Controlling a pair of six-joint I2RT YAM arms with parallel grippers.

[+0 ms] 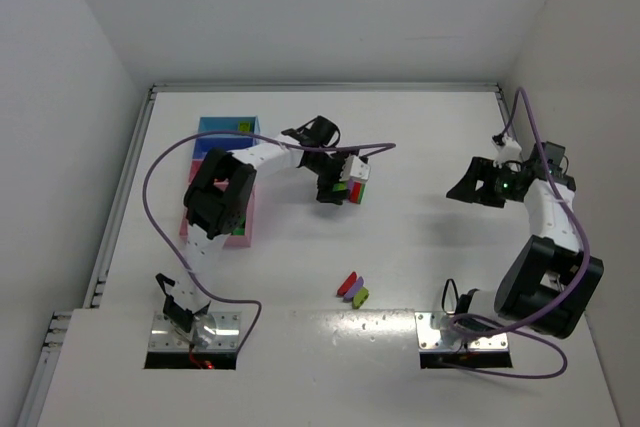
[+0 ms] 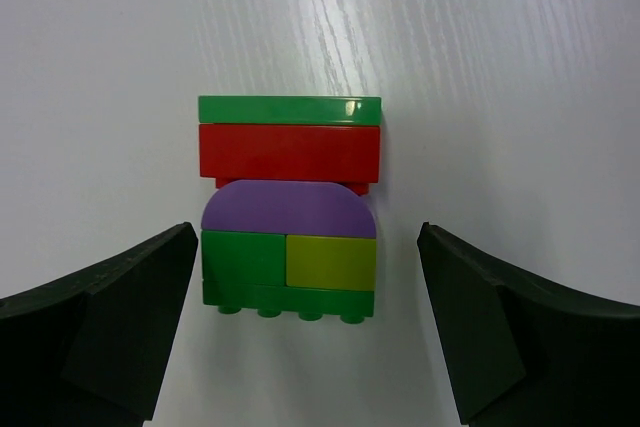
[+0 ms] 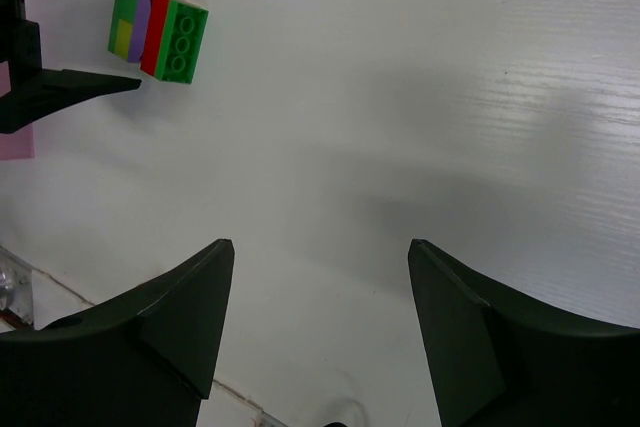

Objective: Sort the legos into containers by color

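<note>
Glossy plastic legos [image 2: 289, 209], table [image 2: 480, 67] perhaps grained laminate

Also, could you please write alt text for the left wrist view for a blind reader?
A multicoloured lego block lies on the white table between the left gripper's open black fingers, touching neither. Top to bottom in the picture: green, red, a rounded purple piece, then green beside yellow-green.

You worked in a robotics lab cell: a smooth white table [image 1: 420, 147] boxed in by plain white panels [image 1: 300, 7], a purple cable [image 1: 146, 187] looping across.
</note>
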